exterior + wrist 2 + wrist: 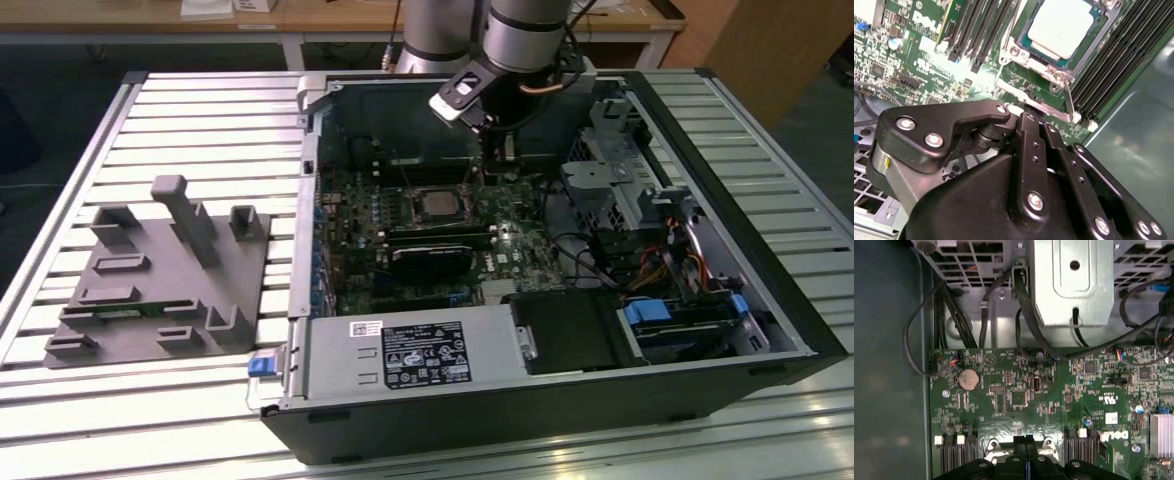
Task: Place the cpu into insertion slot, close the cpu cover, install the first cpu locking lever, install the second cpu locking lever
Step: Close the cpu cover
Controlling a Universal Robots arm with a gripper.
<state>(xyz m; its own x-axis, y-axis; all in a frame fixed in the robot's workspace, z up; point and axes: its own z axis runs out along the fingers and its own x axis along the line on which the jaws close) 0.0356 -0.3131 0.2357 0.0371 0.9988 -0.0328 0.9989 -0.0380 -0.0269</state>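
One grey fixture (160,270) sits on the bench (200,110), well off the claw (1029,111) toward the exterior view's left. The claw's fingers look pressed together, with the tips at one of two silver locking levers (1019,95); I cannot tell whether they pinch it. Just beyond the tips, one square cpu (1061,27) lies flat, metal top up, in the insertion slot (1056,76), framed by the cpu cover (1036,60).

There is one open black metal computer case (534,420), one grey moulded plastic fixture (147,280) and one slatted silvery metal table (200,110). Also one green circuit board (1079,390), one silvery-grey square cpu (1061,25), one round silver coin battery (968,379).
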